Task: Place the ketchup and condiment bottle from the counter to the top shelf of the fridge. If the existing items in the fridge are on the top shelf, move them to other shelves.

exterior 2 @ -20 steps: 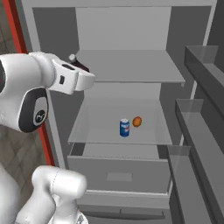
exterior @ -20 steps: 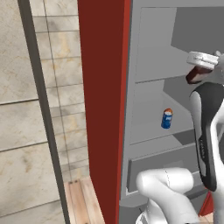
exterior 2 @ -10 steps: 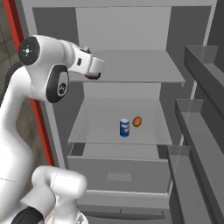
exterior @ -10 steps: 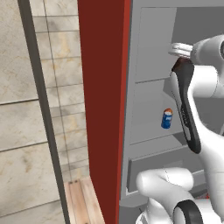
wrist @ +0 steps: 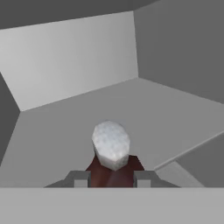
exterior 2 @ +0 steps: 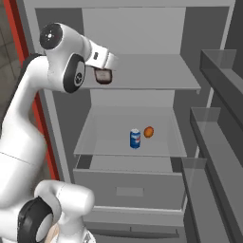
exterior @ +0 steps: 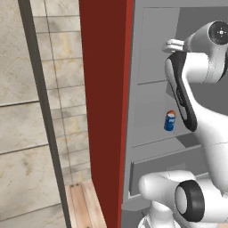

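Observation:
My gripper (exterior 2: 103, 76) is shut on the ketchup (exterior 2: 103, 77), a dark maroon bottle, at the front left corner of the fridge's top shelf (exterior 2: 156, 78). In the hand view the ketchup's pale cap (wrist: 111, 143) and maroon body stand between the fingertips (wrist: 78, 178), over the grey top shelf (wrist: 87, 109). From the left base view, the hand (exterior: 173, 45) reaches into the fridge at upper-shelf height. The existing items, a blue can (exterior 2: 135, 138) (exterior: 169, 120) and a small orange object (exterior 2: 149, 132), sit on the shelf below. The condiment bottle and the counter are out of view.
A grey drawer (exterior 2: 128, 190) closes the fridge's lower part. Door shelves (exterior 2: 218, 71) jut out on the right. The fridge's red side edge (exterior: 104, 111) stands beside a tiled wall (exterior: 26, 111). My own arm's upper link (exterior 2: 28, 123) crosses the fridge's left side.
The arm has swung up and its elbow has risen. The gripper has carried the ketchup a little further right and inward, to the top shelf's front left.

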Motion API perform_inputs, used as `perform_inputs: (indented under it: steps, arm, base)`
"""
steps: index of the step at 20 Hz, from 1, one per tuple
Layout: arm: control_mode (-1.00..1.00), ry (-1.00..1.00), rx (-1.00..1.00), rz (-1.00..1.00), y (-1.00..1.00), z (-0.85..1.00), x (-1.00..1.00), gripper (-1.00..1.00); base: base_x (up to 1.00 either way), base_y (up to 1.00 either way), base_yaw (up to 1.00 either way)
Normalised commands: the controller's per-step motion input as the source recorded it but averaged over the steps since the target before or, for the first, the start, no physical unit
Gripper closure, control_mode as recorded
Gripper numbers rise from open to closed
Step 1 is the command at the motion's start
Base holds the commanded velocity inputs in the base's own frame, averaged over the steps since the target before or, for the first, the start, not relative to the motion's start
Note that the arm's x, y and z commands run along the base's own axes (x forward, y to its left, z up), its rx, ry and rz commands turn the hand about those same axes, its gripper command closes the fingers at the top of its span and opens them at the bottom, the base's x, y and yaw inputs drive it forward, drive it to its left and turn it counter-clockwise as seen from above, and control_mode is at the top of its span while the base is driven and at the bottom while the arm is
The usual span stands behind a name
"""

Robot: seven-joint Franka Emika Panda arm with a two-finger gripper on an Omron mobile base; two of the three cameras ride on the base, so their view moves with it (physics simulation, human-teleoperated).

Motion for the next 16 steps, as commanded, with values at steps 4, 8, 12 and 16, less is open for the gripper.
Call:
perform_inputs:
  steps: [4, 8, 12, 16]
  arm:
    - [-1.00, 0.01, 0.00, 0.06, 0.00, -0.22, 0.30, 1.00]
    - [-1.00, 0.00, 0.00, 0.05, 0.00, -0.37, 0.09, 1.00]
    - [-1.00, 0.00, 0.00, 0.03, 0.00, -0.46, 0.00, 1.00]
    - [-1.00, 0.00, 0.00, 0.01, 0.00, -0.13, 0.15, 1.00]
  base:
    - [0.00, 0.00, 0.00]
    - [0.00, 0.00, 0.00]
    - [0.00, 0.00, 0.00]
    - [0.00, 0.00, 0.00]
